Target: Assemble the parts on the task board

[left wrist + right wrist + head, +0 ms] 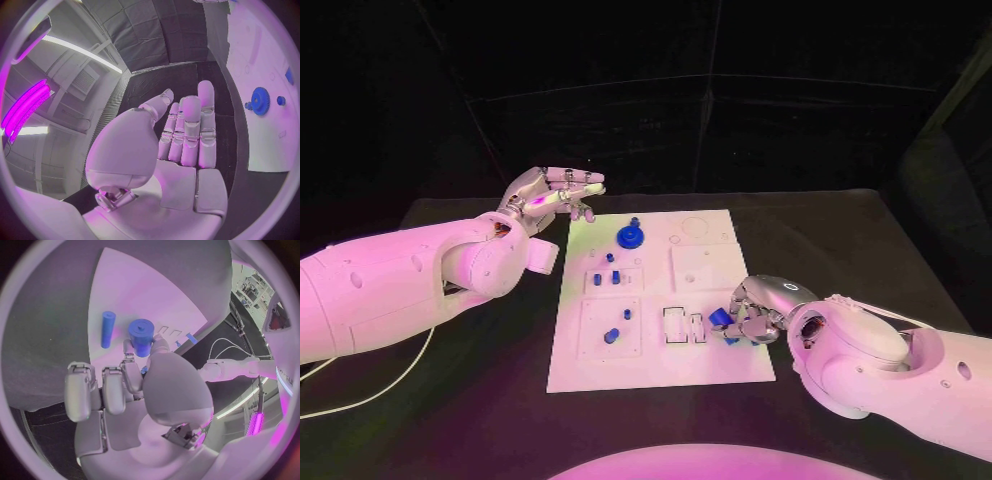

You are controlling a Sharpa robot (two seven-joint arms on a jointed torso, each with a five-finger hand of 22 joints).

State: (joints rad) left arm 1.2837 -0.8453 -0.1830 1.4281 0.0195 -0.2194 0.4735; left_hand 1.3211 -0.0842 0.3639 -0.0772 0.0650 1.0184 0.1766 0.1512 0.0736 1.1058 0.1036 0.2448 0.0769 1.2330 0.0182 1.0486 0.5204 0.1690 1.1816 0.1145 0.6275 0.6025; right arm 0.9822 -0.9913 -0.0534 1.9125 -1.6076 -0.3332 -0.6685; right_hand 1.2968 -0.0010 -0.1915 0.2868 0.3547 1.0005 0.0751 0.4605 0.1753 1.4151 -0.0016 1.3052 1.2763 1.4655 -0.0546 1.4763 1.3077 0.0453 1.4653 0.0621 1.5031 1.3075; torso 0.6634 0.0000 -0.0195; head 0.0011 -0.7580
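Note:
The white task board (718, 365) lies in the middle of the black table. My right hand (759, 308) is raised over the board's right side, near the front, and pinches a short blue cylinder (141, 336) (723, 320) between thumb and finger. A slim blue peg (107, 329) lies on the board just to the right of it. My left hand (554, 194) hovers open off the board's far left corner, fingers straight (187, 130), holding nothing. A blue gear (632, 236) (259, 101) stands on the far part of the board.
Several small blue pegs (606, 276) stand in the board's left column, and another blue piece (612, 336) lies in a square recess near the front left. Rectangular slots (682, 325) sit just left of my right hand. A white cable (372, 385) trails over the table on the left.

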